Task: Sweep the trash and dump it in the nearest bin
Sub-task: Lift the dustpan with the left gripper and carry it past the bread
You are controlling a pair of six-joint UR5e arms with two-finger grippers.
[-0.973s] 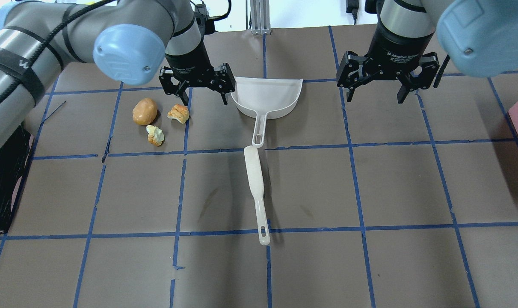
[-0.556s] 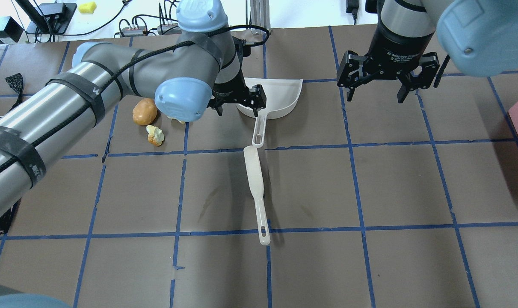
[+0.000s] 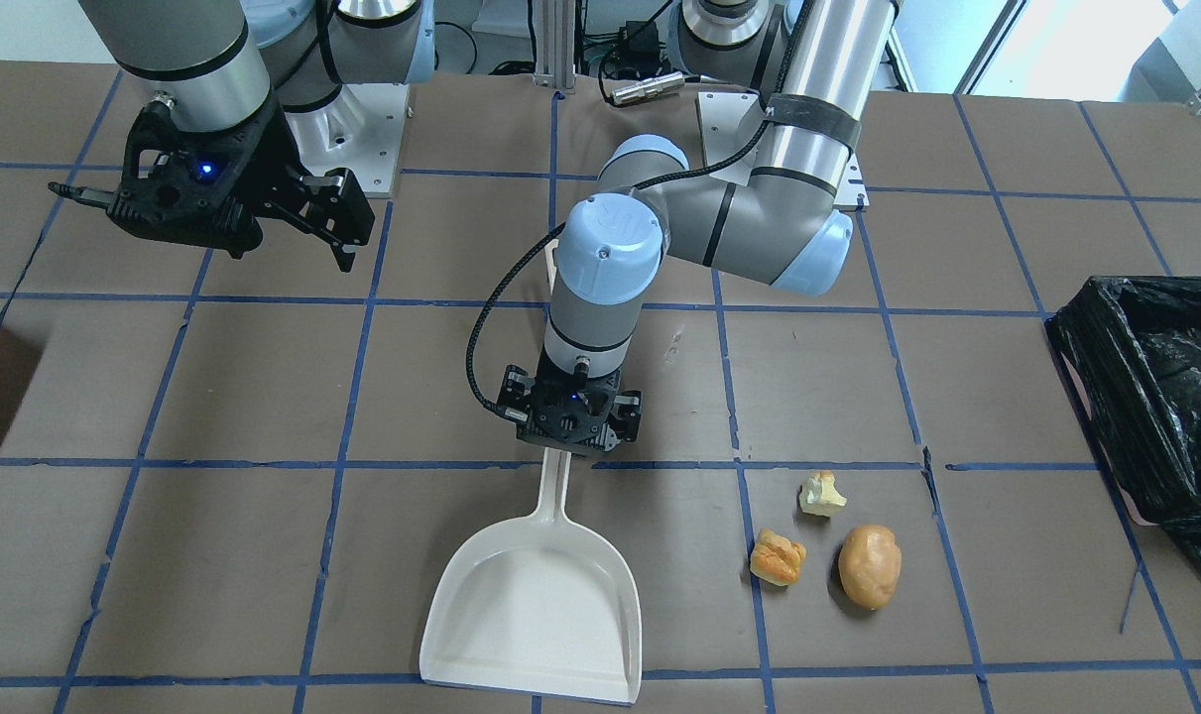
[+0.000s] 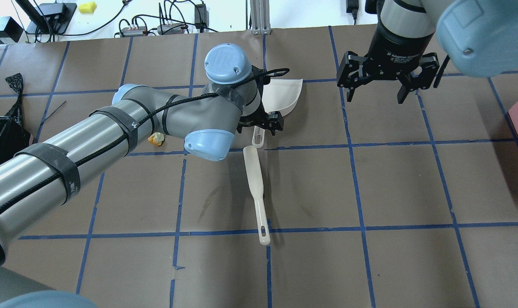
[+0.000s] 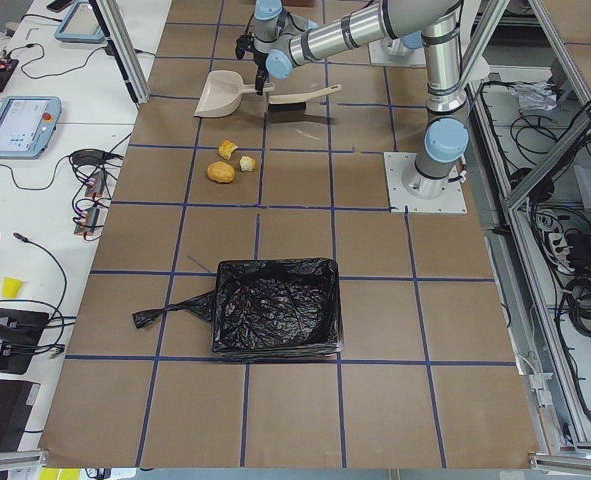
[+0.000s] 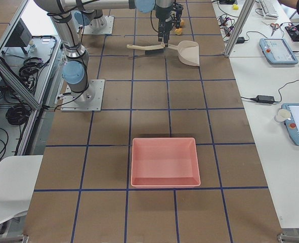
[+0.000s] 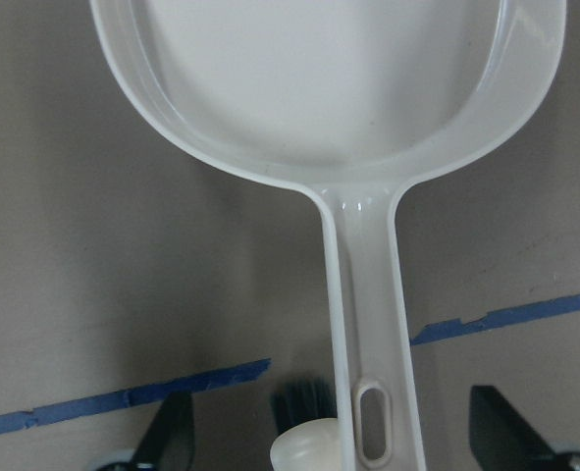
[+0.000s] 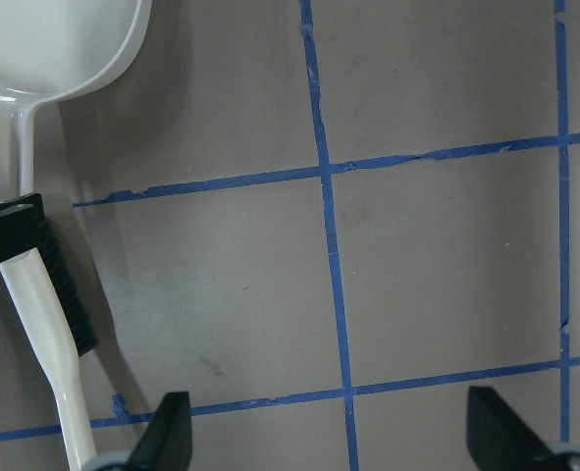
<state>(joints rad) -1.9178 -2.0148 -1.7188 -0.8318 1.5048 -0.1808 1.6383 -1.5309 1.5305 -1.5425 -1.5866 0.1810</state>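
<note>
- Wide view first: a brown, blue-gridded table (image 4: pixel 370 265), with a white bench (image 6: pixel 260 121) carrying a tablet (image 6: pixel 276 51) along its operator side.
- The black-bagged bin (image 5: pixel 275 305) sits at the left arm's end of the table. Front-on, it is at about 2 o'clock from the trash and well apart from it.
- A pink tray (image 6: pixel 164 162) lies at the opposite end.
- The left gripper (image 3: pixel 571 431) is low over the white dustpan (image 3: pixel 536 605). Its fingers are spread wide either side of the handle and are not pinching it.
- The right gripper (image 4: pixel 375 98) hangs above the table, splayed and holding nothing.
- A brush (image 4: pixel 255 179) lies end to end with the dustpan handle.
- The trash is near the left gripper, at 4 o'clock from it front-on. The potato (image 3: pixel 870 565) has the bread chunk (image 3: pixel 778 556) just beside it at 9 o'clock. The apple-core bit (image 3: pixel 821 494) is at 11.
</note>
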